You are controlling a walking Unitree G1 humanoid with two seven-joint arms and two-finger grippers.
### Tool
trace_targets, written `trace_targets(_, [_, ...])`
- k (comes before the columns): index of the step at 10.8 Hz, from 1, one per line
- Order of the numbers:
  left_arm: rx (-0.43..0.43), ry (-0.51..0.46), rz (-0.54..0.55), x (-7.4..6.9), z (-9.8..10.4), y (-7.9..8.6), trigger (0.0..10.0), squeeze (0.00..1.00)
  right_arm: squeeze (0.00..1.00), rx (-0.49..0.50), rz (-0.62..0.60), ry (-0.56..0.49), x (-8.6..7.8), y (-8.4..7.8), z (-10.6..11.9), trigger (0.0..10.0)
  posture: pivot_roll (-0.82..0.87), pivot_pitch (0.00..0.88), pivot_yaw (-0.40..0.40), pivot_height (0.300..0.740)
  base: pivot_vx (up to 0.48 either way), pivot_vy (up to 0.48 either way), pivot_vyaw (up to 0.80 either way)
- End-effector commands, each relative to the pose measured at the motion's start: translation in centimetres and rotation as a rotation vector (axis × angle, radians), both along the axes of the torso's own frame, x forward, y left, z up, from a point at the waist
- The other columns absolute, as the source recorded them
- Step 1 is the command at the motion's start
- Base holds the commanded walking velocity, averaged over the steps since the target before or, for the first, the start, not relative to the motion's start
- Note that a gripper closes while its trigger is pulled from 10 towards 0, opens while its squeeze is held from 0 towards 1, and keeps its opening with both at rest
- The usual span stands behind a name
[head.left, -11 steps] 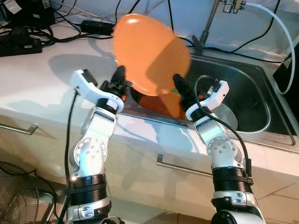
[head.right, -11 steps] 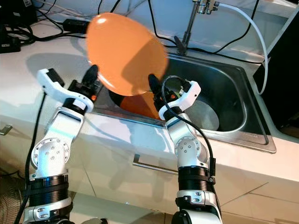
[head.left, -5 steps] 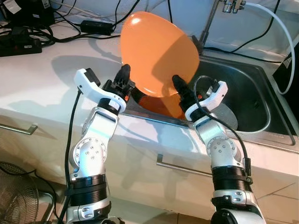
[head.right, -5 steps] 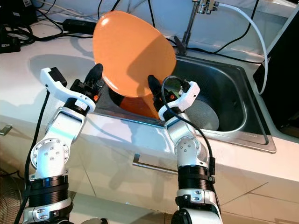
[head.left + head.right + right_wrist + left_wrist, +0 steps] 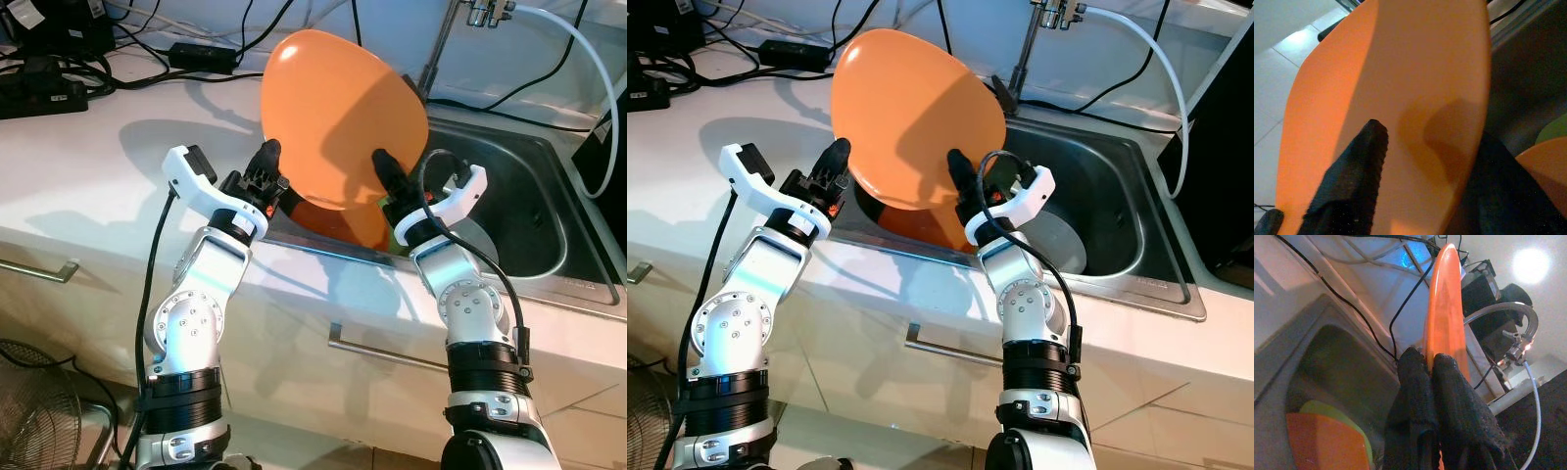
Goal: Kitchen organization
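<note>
**Orange plate held on edge over the sink, only the left arm holding it**

You have the large orange plate (image 5: 343,122) up off its stack, tilted nearly on edge above the near left corner of the sink (image 5: 534,191). The left end effector (image 5: 270,168) is clenched on the plate's left rim; in the left wrist view its two black fingers (image 5: 1449,391) pinch the thin edge between them. The right end effector (image 5: 387,174) is open around the lower right rim, one finger (image 5: 1354,176) in front of the plate's face and the other behind it.

This looks like the lifting step: the plate is clear of the basin but not yet set down anywhere. Your next move probably calls for carrying it sideways to the table (image 5: 88,186), keeping the left arm steady so the plate does not twist out of its pinch, and watching the cables (image 5: 147,44) at the back.

In the sink, below the raised plate, you have another orange plate (image 5: 1322,445) lying on a green one (image 5: 1320,409), with a grey round dish (image 5: 1053,240) further right. The tap (image 5: 1043,20) stands behind.
</note>
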State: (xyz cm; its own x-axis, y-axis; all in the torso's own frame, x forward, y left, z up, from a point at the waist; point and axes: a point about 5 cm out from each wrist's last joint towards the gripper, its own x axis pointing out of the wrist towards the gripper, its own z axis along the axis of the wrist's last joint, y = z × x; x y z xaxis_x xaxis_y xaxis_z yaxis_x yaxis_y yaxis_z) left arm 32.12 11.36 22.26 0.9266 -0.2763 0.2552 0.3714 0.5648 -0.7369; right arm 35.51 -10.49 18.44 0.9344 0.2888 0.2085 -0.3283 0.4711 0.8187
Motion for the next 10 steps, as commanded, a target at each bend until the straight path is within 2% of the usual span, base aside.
trace_targets(1, [0.038, -0.040, -0.049, -0.4, 0.5, -1.1, 10.0, 0.00, 0.00, 0.044, 0.001, -0.031, 0.3, 0.4, 1.2, 0.0, 0.15, 0.077, -0.069, 0.740, 0.000, 0.000, 0.00])
trace_targets(5, [0.082, -0.034, -0.053, -0.4, 0.4, -1.4, 10.0, 0.00, 0.00, 0.150, 0.008, -0.051, 0.3, 0.2, 2.3, 0.0, 0.15, 0.076, -0.066, 0.740, 0.000, 0.000, 0.00])
trace_targets(6, [0.089, -0.035, -0.054, -0.4, 0.4, -1.4, 10.0, 0.05, 0.00, 0.156, 0.010, -0.056, 0.3, 0.2, 2.4, 0.0, 0.15, 0.075, -0.066, 0.740, 0.000, 0.000, 0.00])
trace_targets(7, [0.097, -0.038, -0.049, -0.3, 0.4, -1.4, 10.0, 1.00, 0.00, 0.176, 0.010, -0.059, 0.3, 0.2, 2.7, 0.0, 0.15, 0.076, -0.067, 0.740, 0.000, 0.000, 0.00])
trace_targets(10, [0.107, -0.038, -0.048, -0.3, 0.2, -1.4, 10.0, 1.00, 0.00, 0.211, 0.012, -0.076, 0.3, -0.1, 3.4, 0.0, 0.16, 0.073, -0.067, 0.740, 0.000, 0.000, 0.00])
